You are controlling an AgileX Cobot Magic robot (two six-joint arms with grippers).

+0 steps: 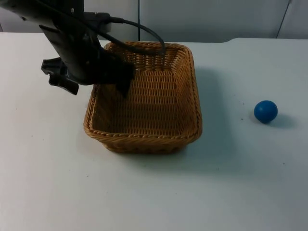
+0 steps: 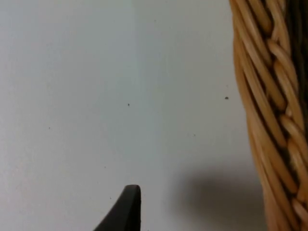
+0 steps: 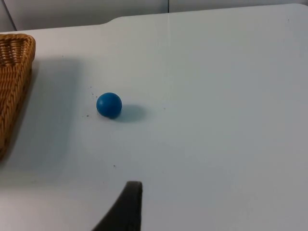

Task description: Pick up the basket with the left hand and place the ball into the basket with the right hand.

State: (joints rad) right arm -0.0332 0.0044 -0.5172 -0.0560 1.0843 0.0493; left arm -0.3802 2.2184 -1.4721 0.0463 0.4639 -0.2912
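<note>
Basket (image 1: 144, 113) under left gripper (image 1: 122, 79); ball (image 1: 265, 111) apart

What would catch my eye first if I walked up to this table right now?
Probably the big woven basket in the middle of the white table, with the left gripper reaching down at its left rim. Next, the small blue ball lying by itself well off to the basket's right.
</note>
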